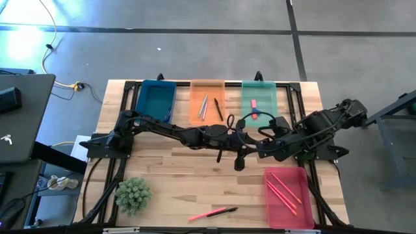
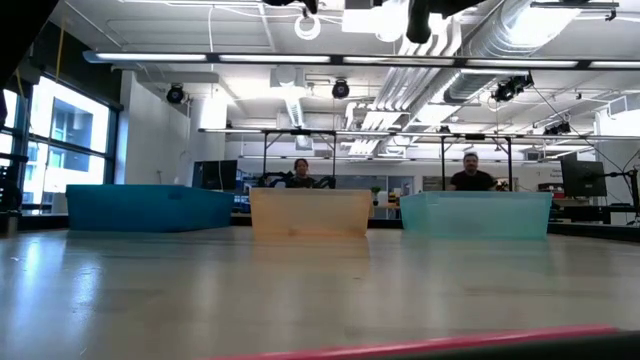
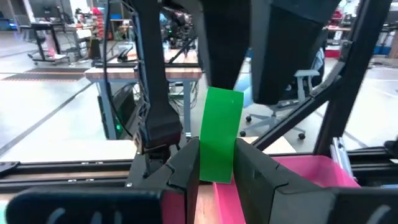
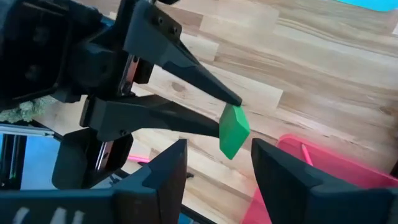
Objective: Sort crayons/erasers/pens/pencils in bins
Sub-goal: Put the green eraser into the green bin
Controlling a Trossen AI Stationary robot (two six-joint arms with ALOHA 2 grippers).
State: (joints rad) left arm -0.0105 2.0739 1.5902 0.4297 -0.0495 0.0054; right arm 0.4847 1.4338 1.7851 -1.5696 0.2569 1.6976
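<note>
Four bins (image 1: 156,97), one green eraser (image 3: 221,135) pinched in the left gripper (image 3: 216,171), right gripper (image 4: 217,163) parted just beside it, three pink sticks (image 1: 285,190) in the red-pink bin.

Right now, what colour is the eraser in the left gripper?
Green; the eraser shows best in the left wrist view.

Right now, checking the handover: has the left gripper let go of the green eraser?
No, the left gripper pinches the green eraser at its fingertips.

Small spiky green plant (image 1: 133,194) on wooden table (image 1: 175,175) well out from the fingers toward the front-left corner, black laptop (image 1: 19,117) farther off beyond the table's left edge, two seated people (image 2: 300,173) behind the table.
</note>
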